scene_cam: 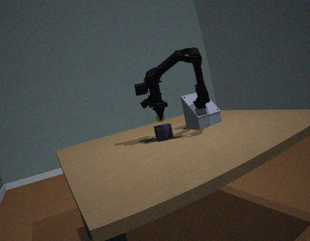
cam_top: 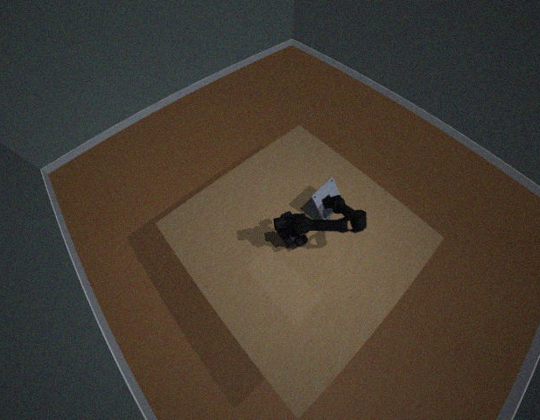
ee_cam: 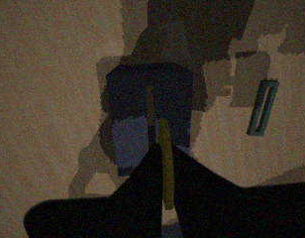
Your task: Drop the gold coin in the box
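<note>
The gripper (ee_cam: 166, 164) is clenched on the gold coin (ee_cam: 165, 161), which stands edge-on between the two dark fingers in the wrist view. In the exterior view the coin (scene_cam: 160, 118) hangs just above the grey box (scene_cam: 163, 131), not touching it. The dark-green holder (ee_cam: 261, 108) lies vacant on the table (scene_cam: 175, 165), off at about two o'clock from the box in the wrist view.

The step in hand is the final line-up over the slot (ee_cam: 150, 106). Seen from the wrist, the slot runs toward twelve o'clock across the lid, and the coin's edge points nearly the same way but sits slightly toward three o'clock of it. The picture is dim, so the exact offset is hard to judge.

To do this well, the coin's plane should be brought parallel with the slot and nudged toward nine o'clock until edge and opening coincide. Then a slow, straight descent is best, keeping the wrist from rolling, so the lower edge enters before the fingers let go. Releasing too high, or while skewed, would likely leave the coin lying flat on the lid.
</note>
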{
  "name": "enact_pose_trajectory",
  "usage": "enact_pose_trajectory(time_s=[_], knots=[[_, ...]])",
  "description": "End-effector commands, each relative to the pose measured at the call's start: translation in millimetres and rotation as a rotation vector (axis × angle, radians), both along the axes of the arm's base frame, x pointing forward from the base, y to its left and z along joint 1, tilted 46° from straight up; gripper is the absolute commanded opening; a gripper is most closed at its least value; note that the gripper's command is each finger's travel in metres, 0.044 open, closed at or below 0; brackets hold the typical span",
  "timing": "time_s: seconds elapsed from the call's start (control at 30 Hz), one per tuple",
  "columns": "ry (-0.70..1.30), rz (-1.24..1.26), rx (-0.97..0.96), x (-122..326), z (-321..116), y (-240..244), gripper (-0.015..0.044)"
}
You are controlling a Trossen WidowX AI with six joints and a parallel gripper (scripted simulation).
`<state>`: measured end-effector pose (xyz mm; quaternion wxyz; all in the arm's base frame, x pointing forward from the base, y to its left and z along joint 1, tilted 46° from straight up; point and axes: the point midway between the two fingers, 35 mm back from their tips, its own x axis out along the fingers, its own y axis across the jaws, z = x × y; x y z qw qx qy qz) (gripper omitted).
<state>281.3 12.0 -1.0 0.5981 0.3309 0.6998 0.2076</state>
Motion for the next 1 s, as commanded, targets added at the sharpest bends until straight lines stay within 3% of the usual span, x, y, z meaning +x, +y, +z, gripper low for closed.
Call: enact_pose_trajectory(time_s=[0.0,0.97], knots=[[-0.002,0.001,-0.001,-0.1,-0.8,-1.2,0.0],[0.003,-0.002,-0.003,0.8,3.1,2.4,0.0]])
